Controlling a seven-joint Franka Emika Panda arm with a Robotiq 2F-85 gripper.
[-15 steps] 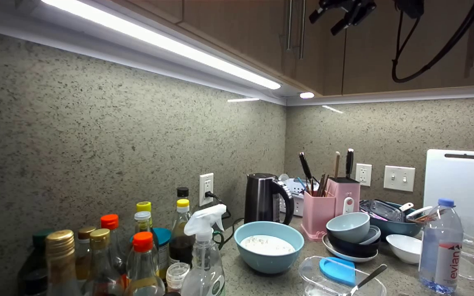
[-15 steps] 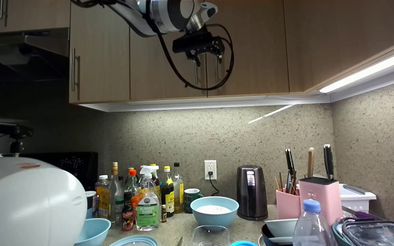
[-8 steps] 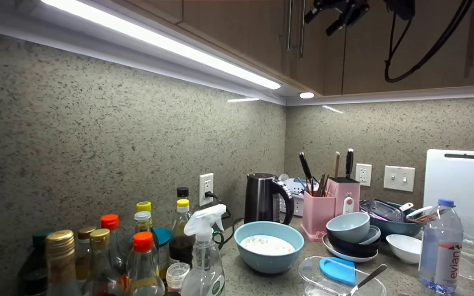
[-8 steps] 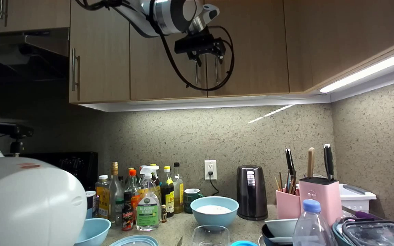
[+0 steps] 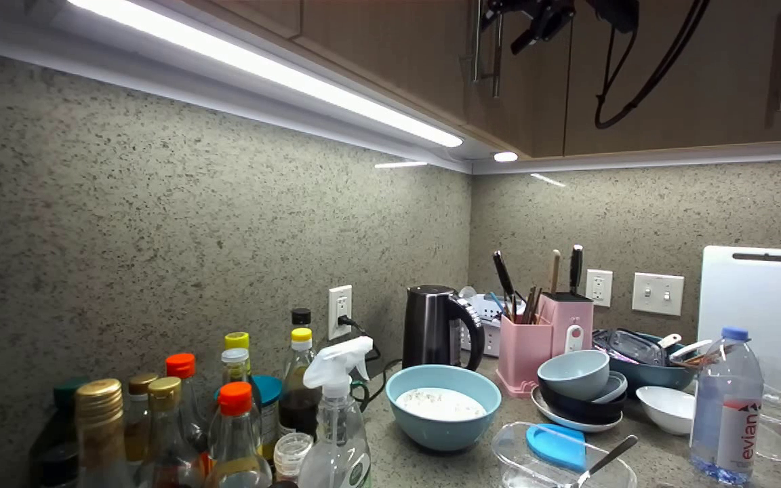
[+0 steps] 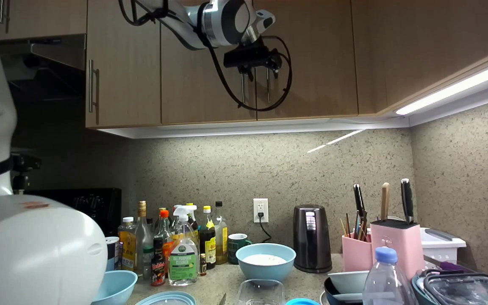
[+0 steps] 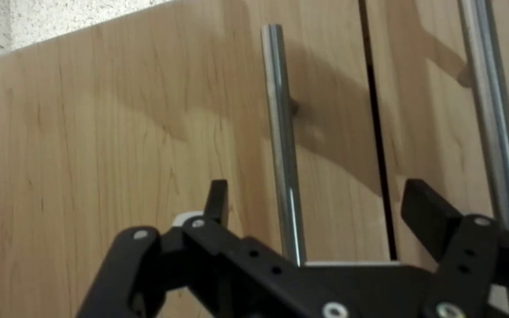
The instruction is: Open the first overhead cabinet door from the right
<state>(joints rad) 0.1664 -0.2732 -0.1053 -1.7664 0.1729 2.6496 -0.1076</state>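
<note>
Wrist view: the gripper (image 7: pixel 316 192) stands spread wide, the handle (image 7: pixel 283 145) between its fingers (image 7: pixel 216 202), though contact is hard to judge; the closed cabinet door (image 6: pixel 311 63) hangs above the kettle (image 6: pixel 311 241).

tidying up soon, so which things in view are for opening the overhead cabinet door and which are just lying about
For the job:
gripper
overhead cabinet door
its bar handle

Just lying about:
spray bottle
kettle
pink knife block
evian bottle
green mug
</note>
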